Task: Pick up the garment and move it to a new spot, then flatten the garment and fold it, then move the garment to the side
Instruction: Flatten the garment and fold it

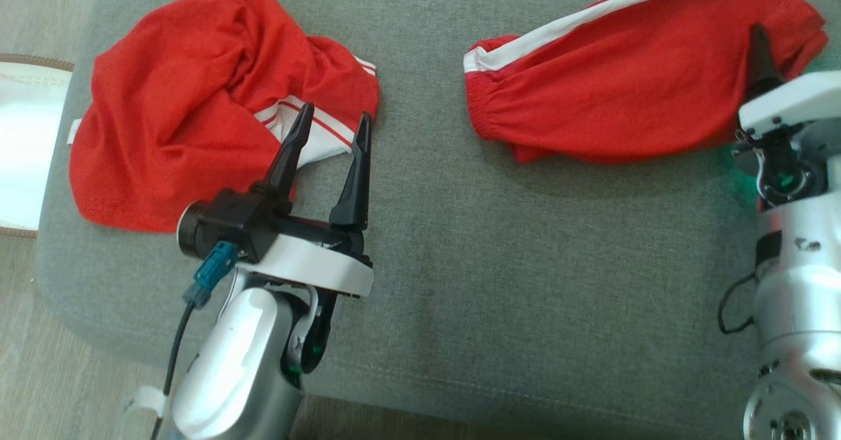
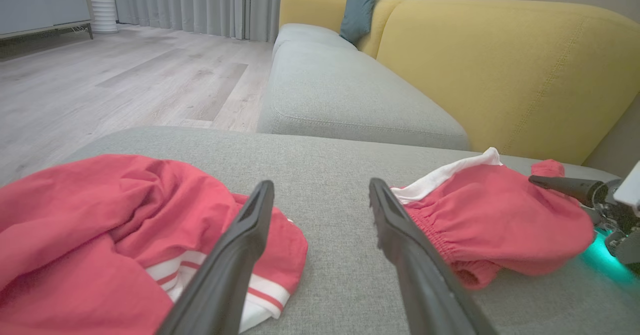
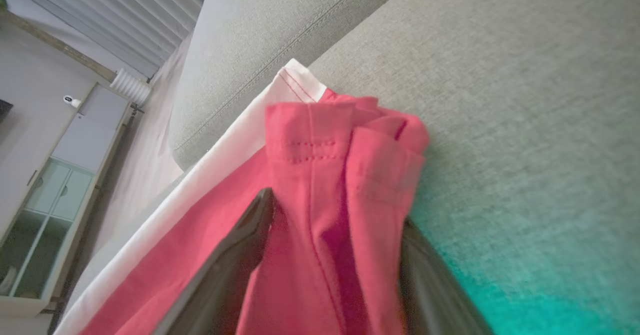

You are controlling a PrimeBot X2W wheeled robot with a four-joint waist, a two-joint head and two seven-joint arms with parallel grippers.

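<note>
Two red garments with white stripes lie on the grey cushion [image 1: 460,243]. The crumpled garment [image 1: 197,105] [image 2: 100,225] is at the left, and the longer garment [image 1: 631,72] [image 2: 495,220] [image 3: 320,175] is at the right. My left gripper [image 1: 335,115] [image 2: 320,185] is open, hovering over the crumpled garment's striped right edge with nothing between its fingers. My right gripper [image 1: 765,66] [image 3: 335,210] is at the longer garment's right end. Its jaws stand wide with a raised fold of red cloth between them. One of its fingers [image 2: 565,185] lies on top of that cloth.
Beyond the cushion runs a grey sofa seat [image 2: 340,85] with a yellow back [image 2: 500,65] and a teal pillow [image 2: 357,7]. Wood floor [image 2: 100,85] lies to the left, with a pale rug [image 1: 26,144] by the cushion's left edge. A cabinet [image 3: 55,185] stands far off.
</note>
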